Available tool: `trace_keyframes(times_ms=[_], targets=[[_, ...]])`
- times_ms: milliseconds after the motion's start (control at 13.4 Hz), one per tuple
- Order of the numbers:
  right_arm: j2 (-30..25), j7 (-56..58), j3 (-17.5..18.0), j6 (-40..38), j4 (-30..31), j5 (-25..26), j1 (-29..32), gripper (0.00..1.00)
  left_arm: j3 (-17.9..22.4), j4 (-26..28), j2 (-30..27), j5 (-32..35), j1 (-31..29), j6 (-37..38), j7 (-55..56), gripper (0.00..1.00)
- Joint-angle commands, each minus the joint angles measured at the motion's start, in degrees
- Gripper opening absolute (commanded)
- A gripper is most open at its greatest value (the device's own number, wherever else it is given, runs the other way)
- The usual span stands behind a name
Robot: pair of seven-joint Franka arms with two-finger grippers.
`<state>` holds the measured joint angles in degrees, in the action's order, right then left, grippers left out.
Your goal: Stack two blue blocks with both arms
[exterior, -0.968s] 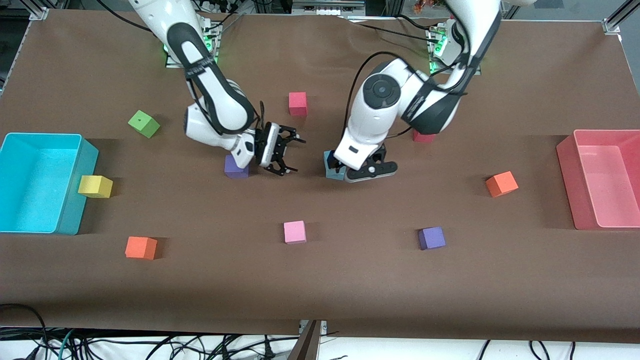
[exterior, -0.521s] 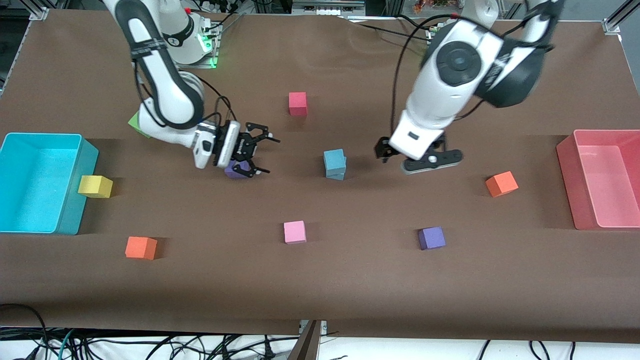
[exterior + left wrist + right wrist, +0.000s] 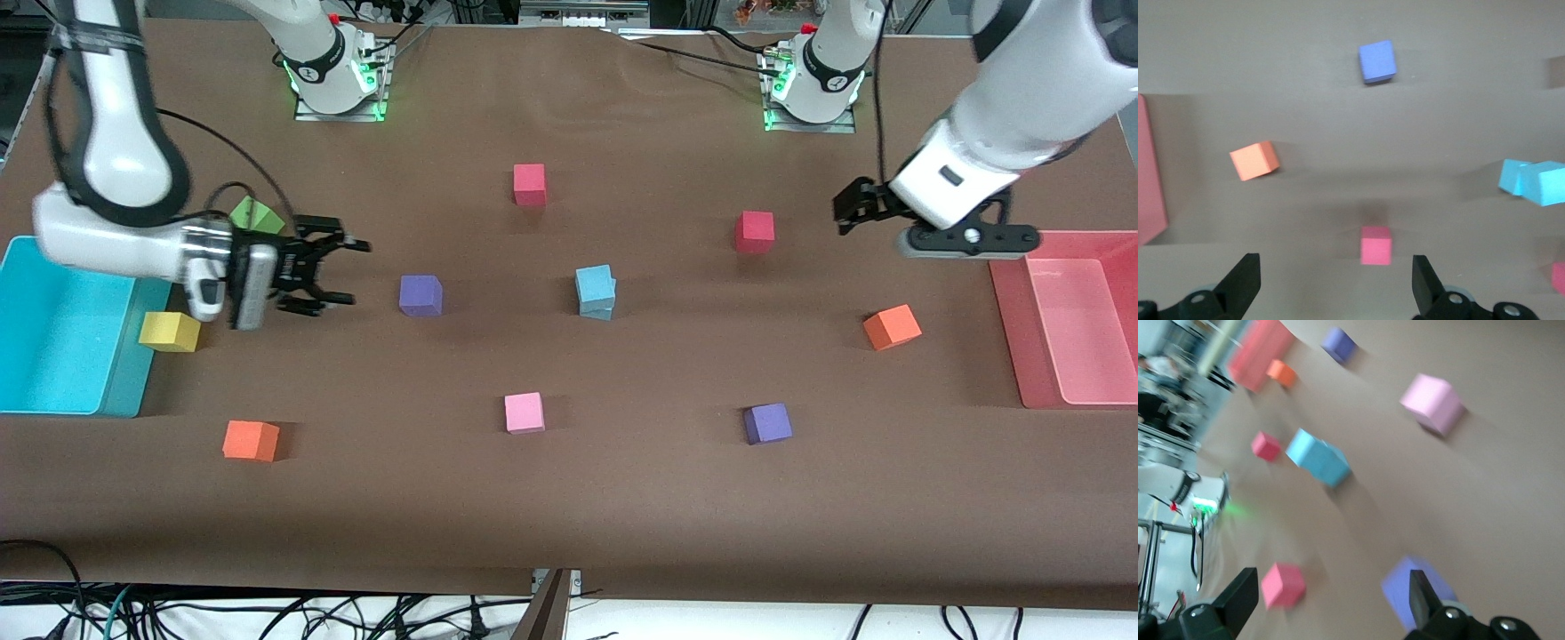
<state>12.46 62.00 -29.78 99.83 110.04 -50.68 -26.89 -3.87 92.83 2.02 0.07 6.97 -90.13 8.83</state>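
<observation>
Front view: two blue blocks [image 3: 595, 291], one stacked askew on the other, mid-tabletop [image 3: 569, 516]; two purple cubes [image 3: 420, 295], two red cubes [image 3: 754, 231], two orange cubes [image 3: 891, 326]; one each pink, yellow, green. Right gripper [image 3: 322, 274], jaws open and empty, now well apart from the stack toward the cyan bin [image 3: 53, 329]. Left gripper [image 3: 858, 205], half a second ago near the stack, now beside the pink bin [image 3: 1067, 320].

Left wrist view: jaws spread, empty; stack [image 3: 1535, 182] far off.

Right wrist view: jaws spread; stack [image 3: 1318, 458] distant.

No writing, label, brand, number or sign can be read anywhere in these views.
</observation>
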Motion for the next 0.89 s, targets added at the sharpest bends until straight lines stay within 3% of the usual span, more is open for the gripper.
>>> trace_keyframes(times_ms=[0,223,372,521,819], targets=[[0.99,-18.95,-1.42,-6.65,-11.03,15.46,-0.44,1.00,3.15,-0.81,-0.52,-0.86,-2.04,1.54,-9.33,1.00],[1.07,-36.45,-0.72,-8.95,-16.51,35.14,-2.27,1.00,3.34,0.07,-0.61,-1.12,-4.59,1.19,-11.11,1.00],[1.16,-46.31,-0.63,-8.87,-16.78,43.53,-3.69,1.00,3.34,-0.11,-0.61,-1.12,-4.68,1.28,-11.02,1.00],[1.51,-53.61,-0.72,-8.95,-16.87,48.20,-4.31,1.00,3.34,0.07,-0.70,-1.21,-4.86,1.37,-10.67,1.00],[1.26,-58.93,-1.16,-9.57,-16.78,48.66,-2.91,1.00,3.34,-0.37,-1.05,-1.21,-5.04,1.98,-10.41,1.00]])
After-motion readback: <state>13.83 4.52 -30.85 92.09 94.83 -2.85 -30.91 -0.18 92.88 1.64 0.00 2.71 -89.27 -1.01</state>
